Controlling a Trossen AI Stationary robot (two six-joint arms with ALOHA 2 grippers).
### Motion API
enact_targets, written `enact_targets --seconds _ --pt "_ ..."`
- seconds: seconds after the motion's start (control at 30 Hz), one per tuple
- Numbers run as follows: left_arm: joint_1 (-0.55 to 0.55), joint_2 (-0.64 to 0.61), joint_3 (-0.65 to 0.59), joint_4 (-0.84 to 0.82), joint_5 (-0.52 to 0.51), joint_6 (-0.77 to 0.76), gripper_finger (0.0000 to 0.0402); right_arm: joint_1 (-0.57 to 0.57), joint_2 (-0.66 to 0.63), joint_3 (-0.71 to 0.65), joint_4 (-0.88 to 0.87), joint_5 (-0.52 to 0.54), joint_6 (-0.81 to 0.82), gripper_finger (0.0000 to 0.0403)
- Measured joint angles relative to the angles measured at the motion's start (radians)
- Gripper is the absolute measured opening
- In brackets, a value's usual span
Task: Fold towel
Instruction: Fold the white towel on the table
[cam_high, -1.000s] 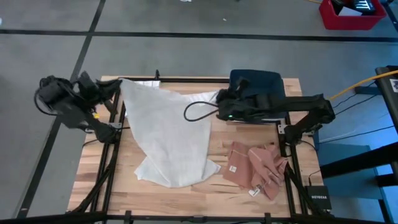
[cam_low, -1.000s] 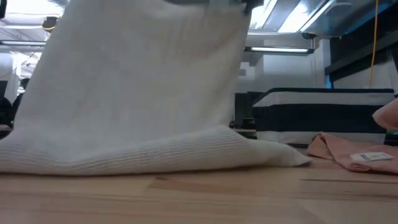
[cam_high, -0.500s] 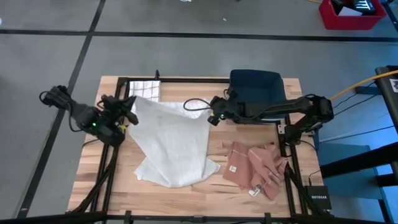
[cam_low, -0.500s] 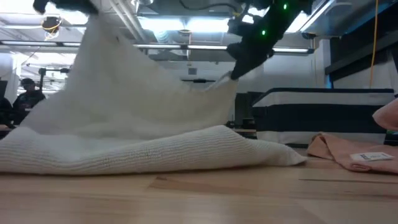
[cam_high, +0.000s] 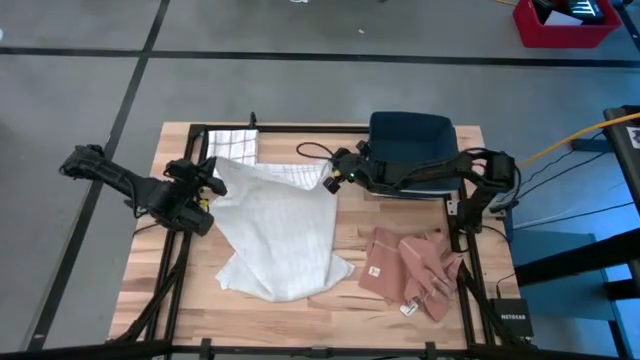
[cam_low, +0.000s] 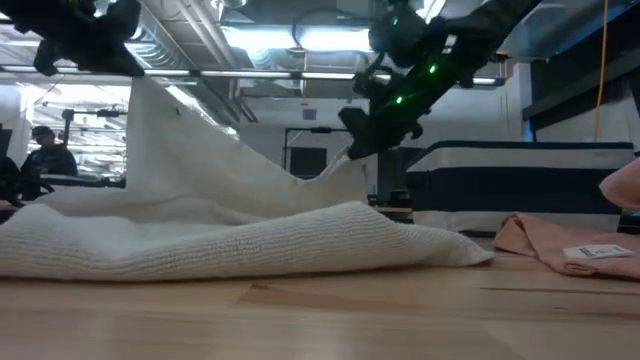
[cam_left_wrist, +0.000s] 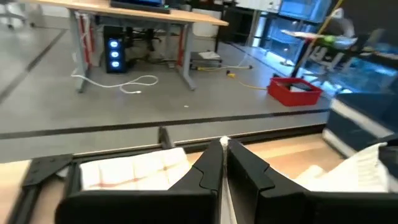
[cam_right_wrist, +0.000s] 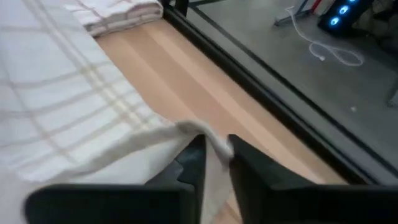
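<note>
You had the white towel (cam_high: 275, 225) spread across the middle of the frame on the wooden table (cam_high: 350, 300). Your left gripper (cam_high: 212, 180) was clenched on its upper-left corner, and your right gripper (cam_high: 331, 178) pinched the upper-right corner, fingers (cam_right_wrist: 193, 163) slightly parted around cloth.
</note>
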Motion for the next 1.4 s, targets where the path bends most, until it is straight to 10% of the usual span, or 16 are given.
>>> enact_targets --seconds 0.3,0.63,1.0,1.4 --pt "0.058 -0.038 0.057 0.051 0.353 0.217 0.0153 -0.084 -0.019 0.157 -0.434 -0.356 0.066 0.0204" --pt "-0.059 0.012 0.079 0.676 0.869 0.794 0.0188 0.179 -0.139 0.228 -0.653 -0.441 0.073 0.0250" --pt "-0.279 0.399 0.014 0.755 1.129 0.482 0.0172 0.554 -0.035 0.073 -0.465 -0.351 0.246 0.0250" --pt "-0.452 0.663 0.017 0.856 1.192 0.161 0.0173 0.621 0.164 0.006 -0.273 -0.283 0.391 0.0250"
